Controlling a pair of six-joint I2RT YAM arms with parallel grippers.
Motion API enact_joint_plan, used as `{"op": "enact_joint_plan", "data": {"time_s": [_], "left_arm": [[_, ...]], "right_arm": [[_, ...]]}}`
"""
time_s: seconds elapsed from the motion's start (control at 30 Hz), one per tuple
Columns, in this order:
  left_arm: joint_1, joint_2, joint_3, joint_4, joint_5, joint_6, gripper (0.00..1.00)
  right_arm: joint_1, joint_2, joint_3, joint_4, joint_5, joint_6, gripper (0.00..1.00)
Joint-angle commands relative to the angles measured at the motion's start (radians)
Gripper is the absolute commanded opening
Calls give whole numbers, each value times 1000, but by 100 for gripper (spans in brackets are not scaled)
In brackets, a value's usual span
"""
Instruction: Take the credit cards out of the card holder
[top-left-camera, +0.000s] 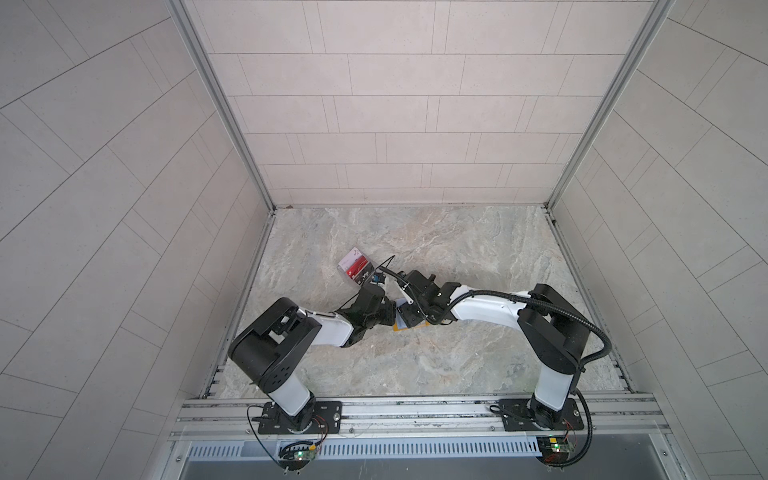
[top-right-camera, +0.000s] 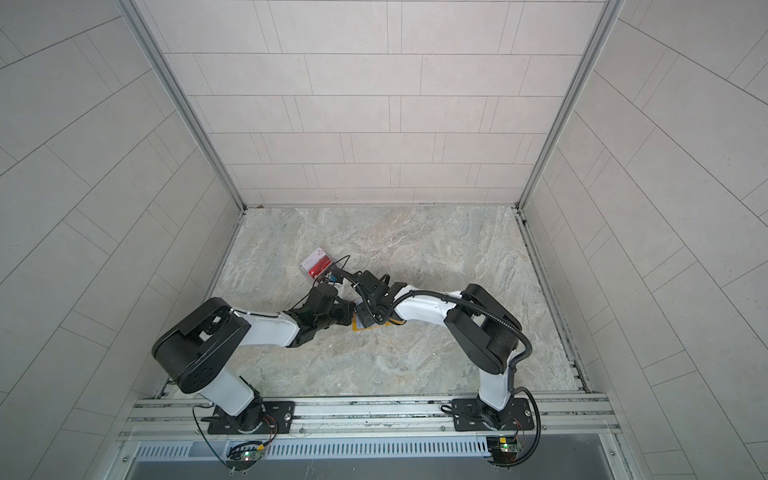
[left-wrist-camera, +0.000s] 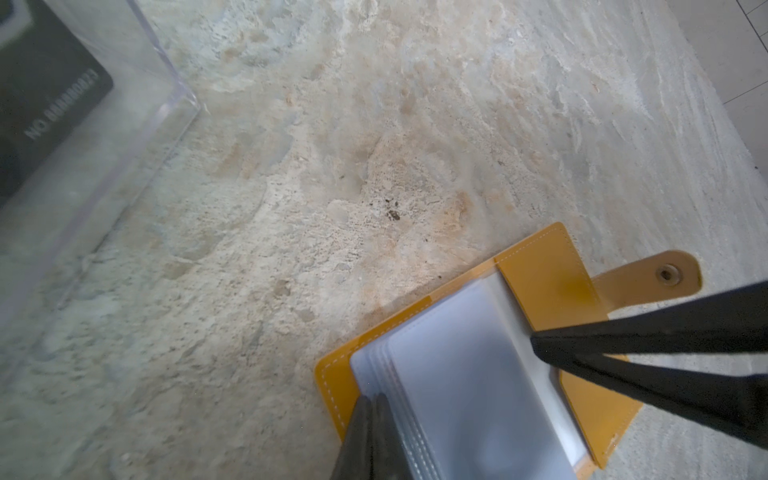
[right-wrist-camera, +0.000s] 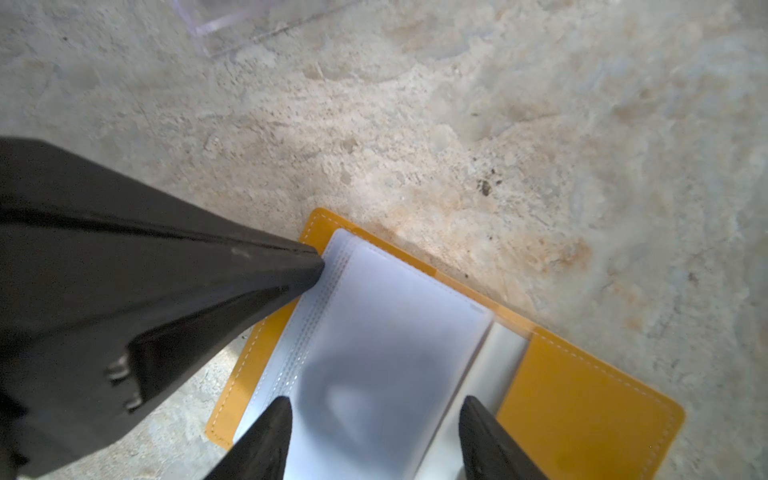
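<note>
Credit cards (top-left-camera: 358, 266) lay in a clear plastic box (left-wrist-camera: 137, 137) just beyond the mustard card holder (right-wrist-camera: 582, 407), which we saw spread open on the marble table (left-wrist-camera: 291, 208). The left gripper (right-wrist-camera: 318, 259), jaws together, touched a corner of the holder's sleeves (right-wrist-camera: 395, 311); the right gripper (right-wrist-camera: 378, 409) stood over them, jaws apart.

Pale tile-patterned walls (top-left-camera: 407, 104) enclose the work cell on three sides, joined at the back corners by aluminium posts (top-left-camera: 220, 104). A marble-patterned surface (top-left-camera: 457, 249) lies under soft, even light, and a slotted aluminium rail (top-left-camera: 415, 409) runs along its near edge.
</note>
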Motion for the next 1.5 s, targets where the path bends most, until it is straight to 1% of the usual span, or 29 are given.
{"op": "enact_joint_plan", "data": {"time_s": [0.0, 0.3, 0.4, 1.1, 1.3, 1.47], "left_arm": [[-5, 20, -24, -51, -9, 8, 0], [-5, 26, -23, -49, -6, 6, 0], [-5, 28, -22, -48, -4, 7, 0], [-4, 32, -20, -51, -2, 7, 0], [-5, 33, -14, -58, -1, 8, 0], [-5, 35, -9, -64, -3, 12, 0]], "right_arm": [[5, 29, 23, -22, 27, 16, 67], [6, 44, 22, 0, -7, 28, 68], [5, 44, 19, 6, -10, 33, 70], [5, 63, 36, 23, -69, 43, 72], [6, 69, 42, 15, -46, 46, 72], [5, 79, 56, -35, 27, 45, 65]]}}
